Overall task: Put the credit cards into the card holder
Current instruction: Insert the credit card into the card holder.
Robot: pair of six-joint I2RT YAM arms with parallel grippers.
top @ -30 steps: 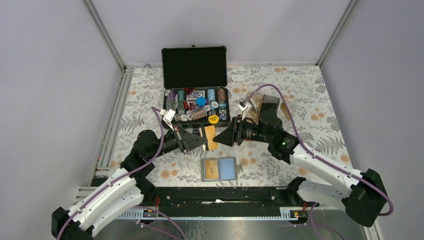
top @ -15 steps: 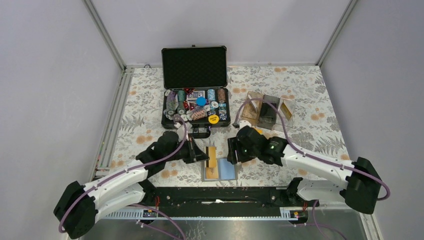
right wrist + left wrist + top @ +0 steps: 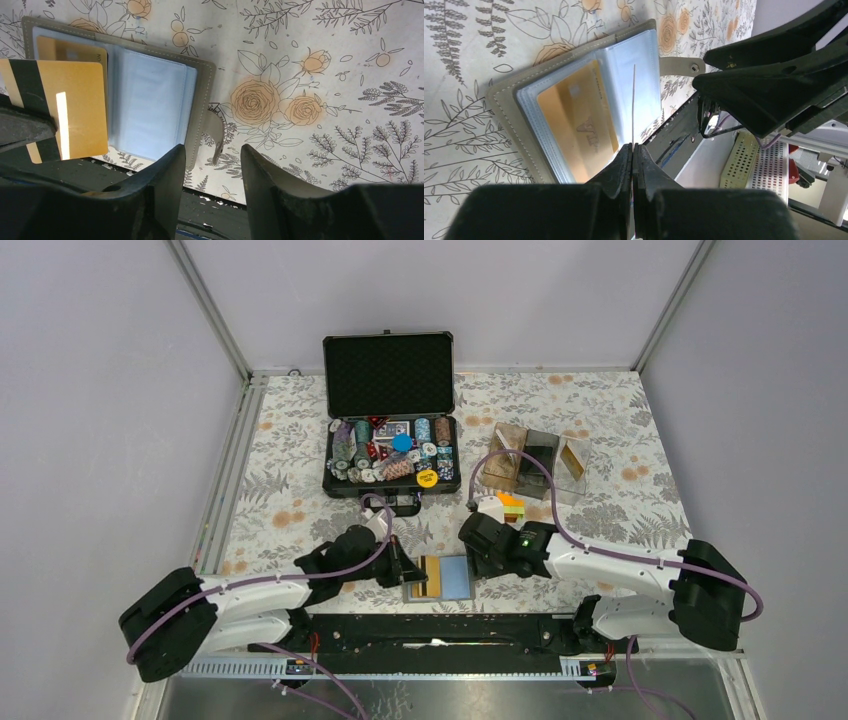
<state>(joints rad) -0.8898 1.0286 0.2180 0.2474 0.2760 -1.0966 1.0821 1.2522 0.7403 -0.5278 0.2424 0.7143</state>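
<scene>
The grey card holder lies open near the table's front edge, and an orange card sits in its left pocket. My left gripper is shut on another orange credit card with a black stripe. It holds the card tilted over the holder's left pocket, and the left wrist view shows only a thin line. My right gripper stands open and empty just above the holder's right edge and strap. A small stack of orange, yellow and green cards lies behind the right arm.
An open black chip case full of chips stands at the back centre. A clear brownish acrylic box is to its right. The black base rail runs right along the holder's near side. Both grippers crowd the holder.
Both arms came down and toward the front edge. The left gripper carried the orange card from mid-table to over the open holder. The right gripper moved to the holder's right side.
</scene>
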